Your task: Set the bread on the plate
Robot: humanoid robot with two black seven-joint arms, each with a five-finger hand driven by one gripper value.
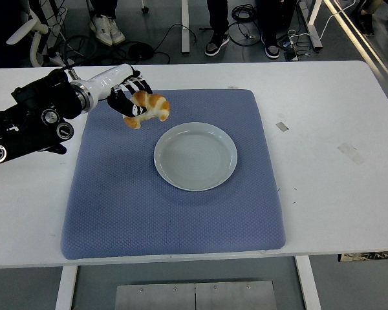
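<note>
1. The left arm (35,119) is extended in from the left edge toward the far side.
2. The left hand (130,97) is held raised, fingers curled closed in a grasp.

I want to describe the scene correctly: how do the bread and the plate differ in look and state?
The bread is golden-brown and curved; the plate is pale and round. The left hand holds the bread; the plate lies empty on the blue mat. Both are over the mat.
</note>
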